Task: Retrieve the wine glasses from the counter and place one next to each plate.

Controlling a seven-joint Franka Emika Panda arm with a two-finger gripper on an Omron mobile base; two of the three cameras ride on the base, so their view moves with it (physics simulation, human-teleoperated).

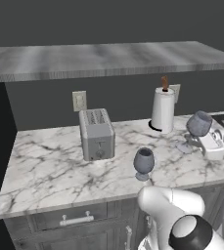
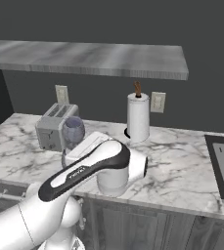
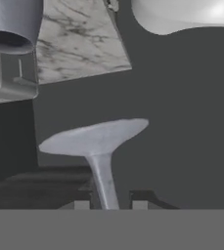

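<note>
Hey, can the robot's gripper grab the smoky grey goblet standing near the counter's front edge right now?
Probably not yet. The gripper is shut on the stem of the other smoky grey goblet, so its jaws are taken. The standing goblet itself stands free, apart from the silver toaster.

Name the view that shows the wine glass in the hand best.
Left base view: the held wine glass shows whole, bowl up, lifted beside the paper towel roll. Right base view shows its bowl above the arm. Hand view shows stem and foot between the fingertips.

marble counter [image 1: 50, 166] with toaster [image 1: 97, 134], paper towel roll [image 1: 163, 111], one goblet [image 1: 143, 163]
</note>
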